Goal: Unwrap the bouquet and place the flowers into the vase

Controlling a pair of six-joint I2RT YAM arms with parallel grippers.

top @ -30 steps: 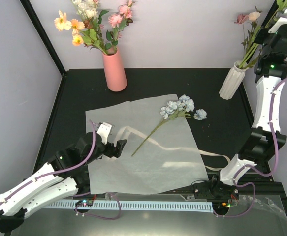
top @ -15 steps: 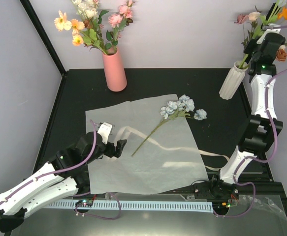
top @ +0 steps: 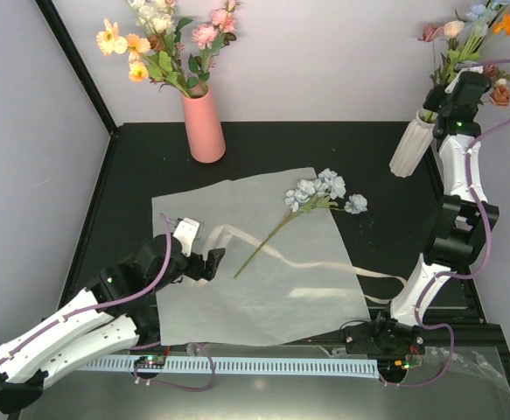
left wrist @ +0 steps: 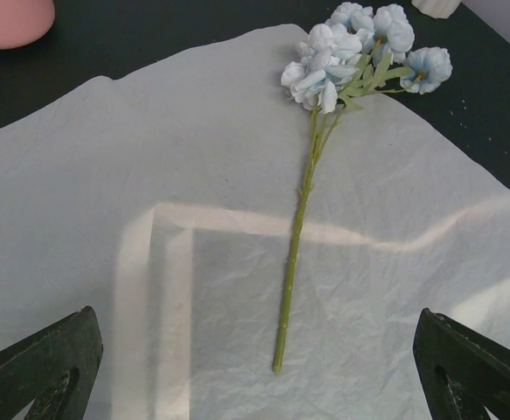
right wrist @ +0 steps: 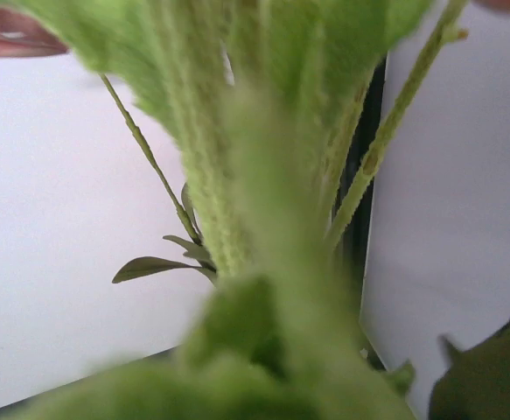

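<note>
The bouquet lies unwrapped. Its white paper (top: pixel 237 297) is spread flat on the black table, with the cream ribbon (top: pixel 384 278) trailing off its right side. One light blue flower (top: pixel 323 192) rests on the paper, its green stem (left wrist: pixel 298 236) pointing at my left gripper (top: pixel 204 252), which stands open just short of the stem's end. The white ribbed vase (top: pixel 409 147) at the back right holds pink, cream, orange and blue flowers (top: pixel 464 39). My right gripper (top: pixel 443 98) is at their stems just above the rim. Blurred green stems (right wrist: pixel 263 227) fill the right wrist view and hide its fingers.
A salmon-pink vase (top: pixel 205 124) with a yellow, pink and white bunch stands at the back left. Grey walls and black frame posts (top: pixel 75 66) close in the back and sides. The right arm's lower links (top: pixel 451 245) rise along the table's right edge.
The right arm has swung left and down, bringing the bunch of stems over and into the white vase. The left arm and the blue flower have not moved.
</note>
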